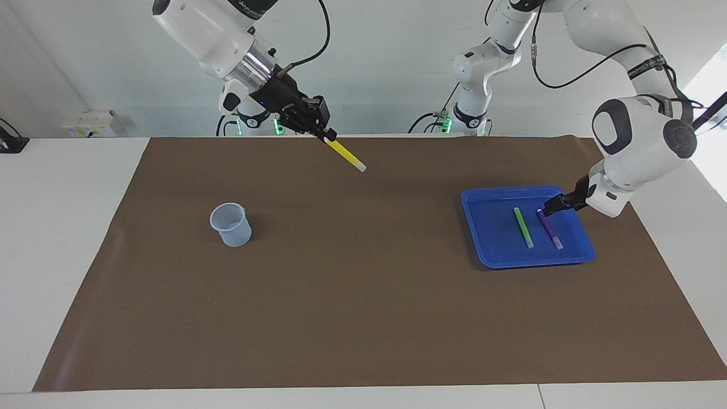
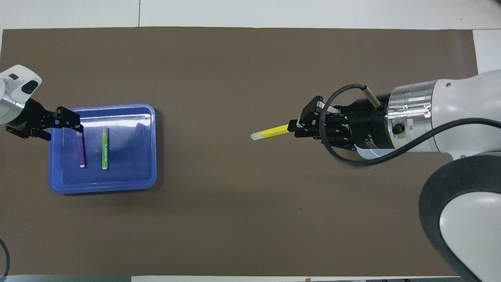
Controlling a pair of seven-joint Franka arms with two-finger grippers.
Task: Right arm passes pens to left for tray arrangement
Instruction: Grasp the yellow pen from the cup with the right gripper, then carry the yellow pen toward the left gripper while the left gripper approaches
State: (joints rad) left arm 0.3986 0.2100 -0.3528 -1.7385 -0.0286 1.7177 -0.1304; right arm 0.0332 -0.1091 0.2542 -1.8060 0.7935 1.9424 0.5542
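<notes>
My right gripper [image 1: 326, 135] [image 2: 294, 128] is shut on one end of the yellow pen [image 1: 346, 156] [image 2: 271, 132]. It holds the pen in the air over the mat, pale tip slanting down toward the table's middle. The blue tray [image 1: 493, 236] [image 2: 131, 160] lies toward the left arm's end. In it lie the green pen [image 1: 523, 226] [image 2: 104, 149] and the purple pen [image 1: 550, 228] [image 2: 81, 149], side by side. My left gripper [image 1: 547, 210] [image 2: 71, 119] hangs open and holds nothing. It is well above the tray's rim, over one end of the purple pen.
A translucent bluish cup [image 1: 230, 224] stands upright on the brown mat [image 1: 363, 295] toward the right arm's end, with nothing in it. In the overhead view my right wrist covers most of it. White tabletop [image 1: 62, 238] borders the mat.
</notes>
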